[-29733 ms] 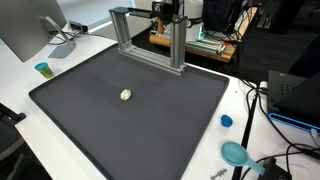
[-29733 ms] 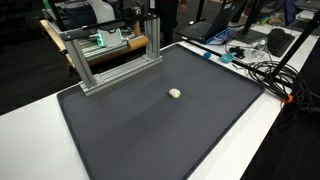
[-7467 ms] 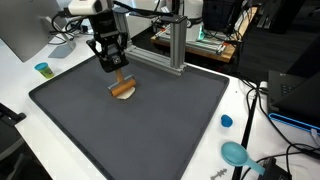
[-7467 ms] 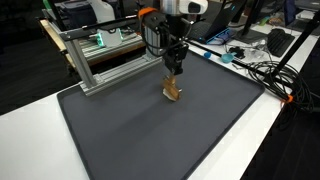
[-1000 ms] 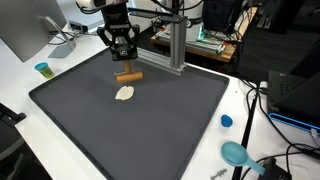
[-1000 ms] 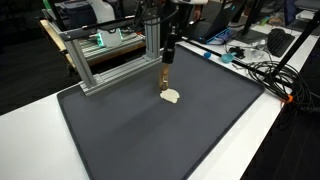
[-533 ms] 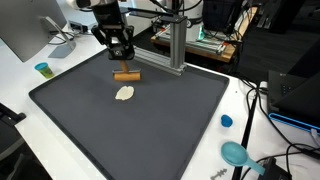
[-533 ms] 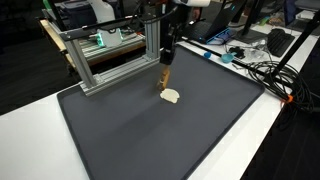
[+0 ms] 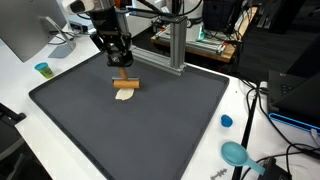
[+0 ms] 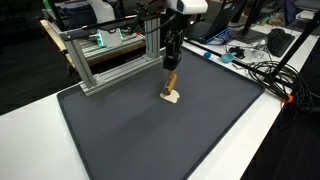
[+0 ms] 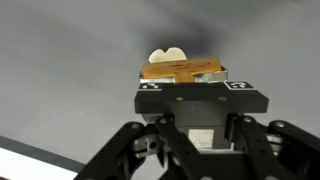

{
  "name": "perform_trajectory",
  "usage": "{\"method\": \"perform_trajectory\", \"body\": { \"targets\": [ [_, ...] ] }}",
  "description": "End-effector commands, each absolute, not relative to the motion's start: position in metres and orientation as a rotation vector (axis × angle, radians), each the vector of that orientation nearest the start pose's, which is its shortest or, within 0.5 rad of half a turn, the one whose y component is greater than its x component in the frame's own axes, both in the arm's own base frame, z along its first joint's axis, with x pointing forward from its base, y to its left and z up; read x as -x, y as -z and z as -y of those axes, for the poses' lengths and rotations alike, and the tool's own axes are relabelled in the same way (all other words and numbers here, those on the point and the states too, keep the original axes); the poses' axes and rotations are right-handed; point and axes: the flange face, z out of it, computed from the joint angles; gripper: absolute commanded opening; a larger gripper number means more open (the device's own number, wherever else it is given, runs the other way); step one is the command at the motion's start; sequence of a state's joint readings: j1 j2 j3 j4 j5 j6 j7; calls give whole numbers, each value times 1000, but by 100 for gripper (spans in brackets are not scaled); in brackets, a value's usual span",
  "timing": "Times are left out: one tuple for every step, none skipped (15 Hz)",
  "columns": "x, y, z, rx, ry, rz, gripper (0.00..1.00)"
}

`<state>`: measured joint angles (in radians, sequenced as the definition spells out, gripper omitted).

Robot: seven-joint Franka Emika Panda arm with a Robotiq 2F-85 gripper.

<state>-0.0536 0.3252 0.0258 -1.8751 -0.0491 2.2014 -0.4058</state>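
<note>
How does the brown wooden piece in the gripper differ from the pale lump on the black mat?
The wooden piece is brown, while the pale lump is cream. The wooden piece is long and straight-edged, the pale lump rounded and flattish. The wooden piece is clamped in the gripper, whereas the pale lump lies loose on the mat. Both are small against the mat.

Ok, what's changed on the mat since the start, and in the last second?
The gripper, absent at the start, is now shut on a wooden roller. Over the last second it lowered the roller close onto the dough. The dough was a small ball at the start and is now a flatter, wider patch in the same spot. The mat, metal frame and blue cup are unchanged.
</note>
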Motion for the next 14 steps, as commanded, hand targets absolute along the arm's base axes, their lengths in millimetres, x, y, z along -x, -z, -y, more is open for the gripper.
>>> {"method": "perform_trajectory", "body": {
  "targets": [
    [-637, -335, 32, 3132, 70, 566, 22],
    [-640, -331, 34, 3138, 72, 556, 22],
    [-641, -326, 33, 3137, 63, 548, 22],
    [-642, -321, 32, 3132, 59, 545, 22],
    [-643, -318, 30, 3126, 54, 537, 22],
    [-644, -317, 29, 3120, 57, 526, 22],
    [-646, -318, 29, 3122, 69, 519, 22],
    [-647, -319, 30, 3128, 68, 519, 22],
    [-646, -314, 30, 3145, 8, 547, 22],
    [-645, -308, 31, 3151, -27, 565, 22],
    [-643, -302, 31, 3155, -73, 589, 22],
    [-641, -296, 30, 3155, -107, 600, 22],
    [-639, -290, 28, 3153, -134, 612, 22],
    [-638, -286, 27, 3152, -155, 618, 22]
  ]
}}
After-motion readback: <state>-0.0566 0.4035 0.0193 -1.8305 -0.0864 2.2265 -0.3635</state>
